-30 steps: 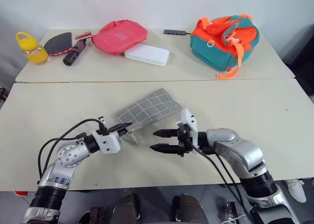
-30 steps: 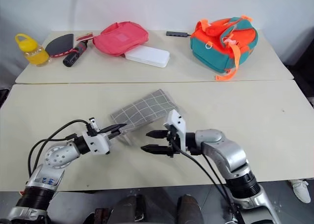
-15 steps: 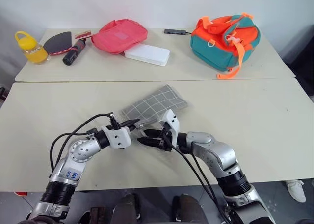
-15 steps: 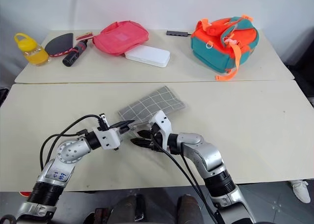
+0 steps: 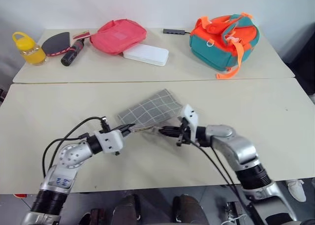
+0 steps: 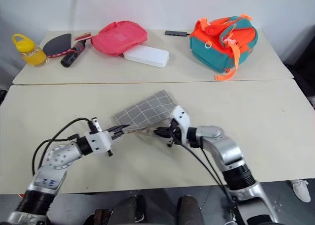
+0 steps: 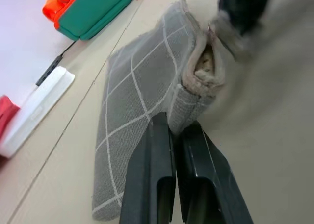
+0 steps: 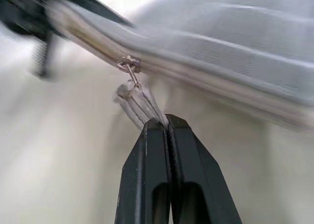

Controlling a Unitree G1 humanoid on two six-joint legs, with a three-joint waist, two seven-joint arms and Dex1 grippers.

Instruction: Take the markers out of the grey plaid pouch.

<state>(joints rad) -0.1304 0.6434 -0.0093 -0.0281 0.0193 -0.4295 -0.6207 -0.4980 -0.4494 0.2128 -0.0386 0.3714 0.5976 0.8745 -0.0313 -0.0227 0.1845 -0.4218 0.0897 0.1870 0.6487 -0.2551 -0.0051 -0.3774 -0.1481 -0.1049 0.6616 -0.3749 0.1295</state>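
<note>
On the near table (image 5: 49, 112) lies the grey plaid pouch (image 5: 150, 112) — left claw (image 5: 129, 130) clamped on its near corner, right claw (image 5: 163, 131) pinched together on the zipper pull (image 8: 137, 99) along its near edge.

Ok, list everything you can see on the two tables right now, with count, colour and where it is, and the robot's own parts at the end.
grey plaid pouch: one, grey with white grid, middle of the near table, near edge held up.
zipper pull: one, pale, on the pouch's near edge.
backpack: one, orange and teal, far table, right.
pink-red pouch: one, far table, left of middle.
white case: one, beside the pink-red pouch.
black cylinder: one, red end, far table, left.
yellow bottle: one, far left.
dark flat piece: one, beside the bottle.
left gripper: fingers shut on the pouch's corner.
right gripper: fingers shut on the zipper pull.
</note>
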